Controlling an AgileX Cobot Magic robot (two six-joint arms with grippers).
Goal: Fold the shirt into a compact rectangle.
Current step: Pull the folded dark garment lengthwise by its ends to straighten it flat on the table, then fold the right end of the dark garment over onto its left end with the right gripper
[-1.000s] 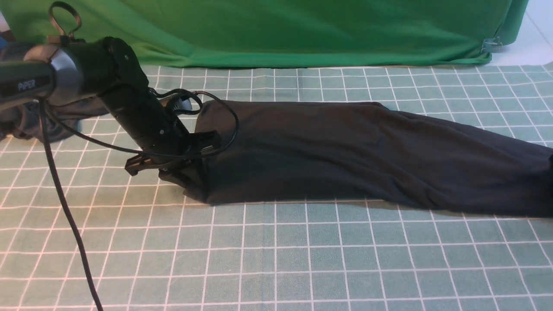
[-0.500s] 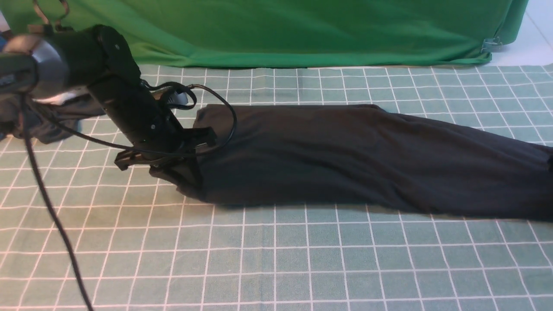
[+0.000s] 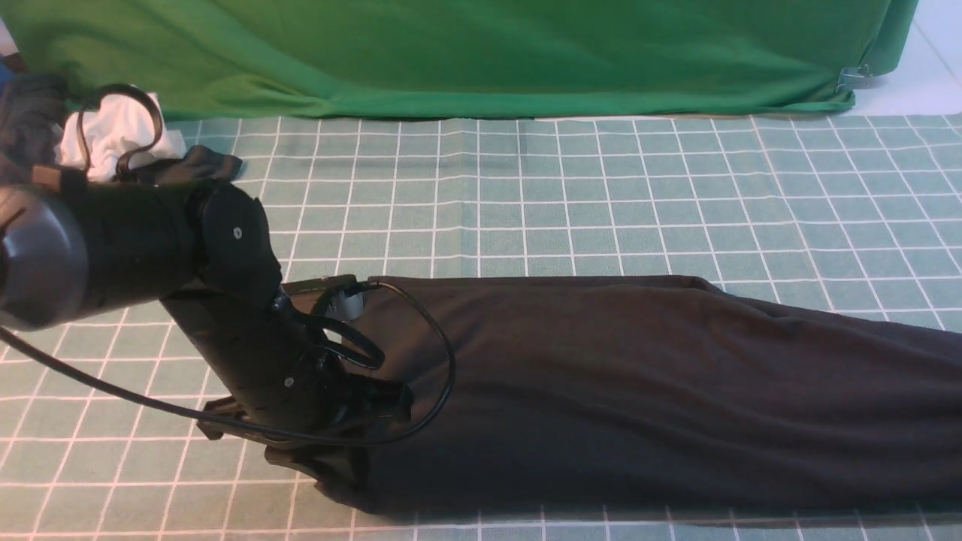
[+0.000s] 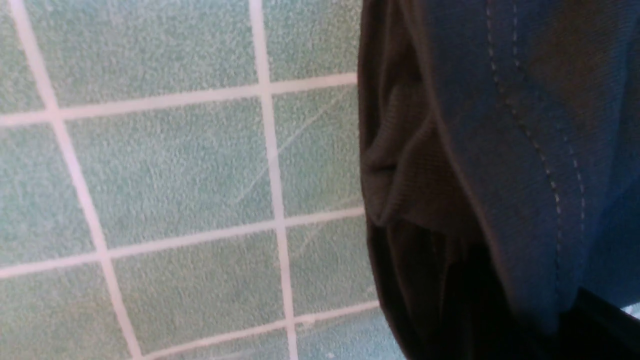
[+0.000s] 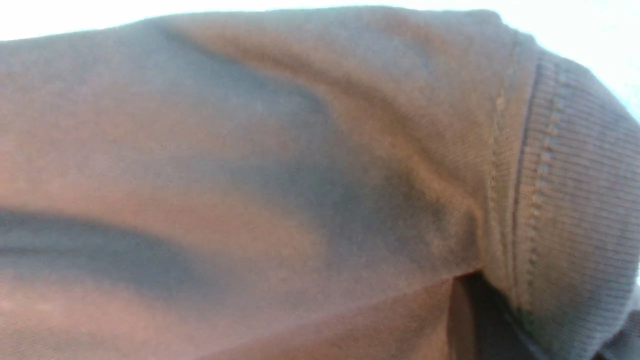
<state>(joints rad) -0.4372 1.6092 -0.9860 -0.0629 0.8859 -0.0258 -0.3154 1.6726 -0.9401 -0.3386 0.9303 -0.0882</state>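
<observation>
Shirt: black knit, lying as one long narrow band across the lower half of the front view, from lower left out past the right edge. No sleeve sticks out and no print shows. Judged: the lengthwise folds are done, and the crosswise folds, end over end, are left. It is a strip and not yet a compact rectangle.

Left pincer, lower left of frame, sits right at the band's left end. The corner of the cloth is gathered up under it, and it looks pressed together on that corner, though black on black hides the fingertips. The left wrist view agrees: bunched layers and a stitched hem close to the lens, bare mat beside them. A black cable loops from the arm over the shirt.

Right pincer: pinched shut, not spread. Its wrist view is filled with shirt fabric and a ribbed band.

Farther back: green checked mat. Upper left, well apart from the shirt, is a white cloth bunched with a dark grey garment. Farthest is the green backdrop cloth.
</observation>
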